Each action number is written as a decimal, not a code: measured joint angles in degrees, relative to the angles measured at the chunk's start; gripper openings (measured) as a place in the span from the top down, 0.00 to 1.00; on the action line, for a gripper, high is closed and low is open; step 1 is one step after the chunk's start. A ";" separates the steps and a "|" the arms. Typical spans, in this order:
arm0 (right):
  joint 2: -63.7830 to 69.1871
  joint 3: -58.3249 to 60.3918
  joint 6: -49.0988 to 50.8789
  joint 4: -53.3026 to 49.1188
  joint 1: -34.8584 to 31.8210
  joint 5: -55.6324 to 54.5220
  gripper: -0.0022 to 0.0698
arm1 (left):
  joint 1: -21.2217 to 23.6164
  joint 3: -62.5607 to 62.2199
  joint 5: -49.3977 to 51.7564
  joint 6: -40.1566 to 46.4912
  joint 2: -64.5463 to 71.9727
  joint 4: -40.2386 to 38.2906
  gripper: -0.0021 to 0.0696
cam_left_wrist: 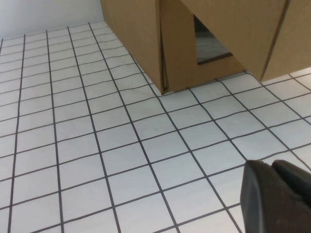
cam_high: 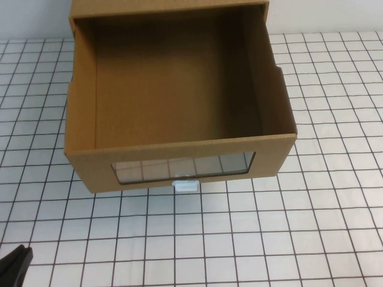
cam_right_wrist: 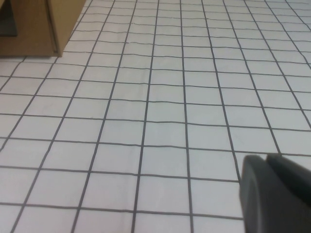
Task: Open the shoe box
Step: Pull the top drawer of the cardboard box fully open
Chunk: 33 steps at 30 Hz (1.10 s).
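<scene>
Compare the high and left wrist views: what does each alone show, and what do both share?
Only the high view shows the shoe box's empty inside and white tab. Only the left wrist view shows its outer side wall. Both show its window, the table and the shut left gripper, at the near left. The shut right gripper, over the table, appears in neither.
</scene>
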 joint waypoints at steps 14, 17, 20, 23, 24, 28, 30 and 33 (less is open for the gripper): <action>0.00 0.00 0.00 0.00 0.00 0.22 0.99 | 2.24 0.00 -9.03 -17.24 -2.28 17.30 0.97; 0.00 0.00 -0.03 0.00 0.00 0.22 0.99 | 5.43 0.00 -9.04 -22.53 -6.20 22.67 0.97; 0.00 0.00 -0.03 0.00 0.00 0.22 0.99 | 8.00 0.00 -5.33 -25.14 -10.78 25.75 0.97; 0.00 0.00 -0.12 0.00 0.00 0.11 0.99 | 8.66 0.00 -0.97 -29.66 -11.55 30.08 0.97; 0.00 0.00 -0.12 0.00 0.00 0.11 0.99 | 8.66 0.00 0.85 -31.52 -11.55 31.44 0.97; -0.12 0.00 -0.12 0.22 0.00 0.11 0.99 | 8.66 0.00 8.38 -34.67 -11.55 33.47 0.97; -0.12 0.00 -0.12 0.22 0.00 0.11 0.99 | 8.66 0.00 12.05 -34.78 -11.55 33.62 0.97; -0.12 0.00 -0.12 0.33 0.00 0.11 0.99 | 8.66 0.00 13.60 -34.78 -11.55 33.71 0.97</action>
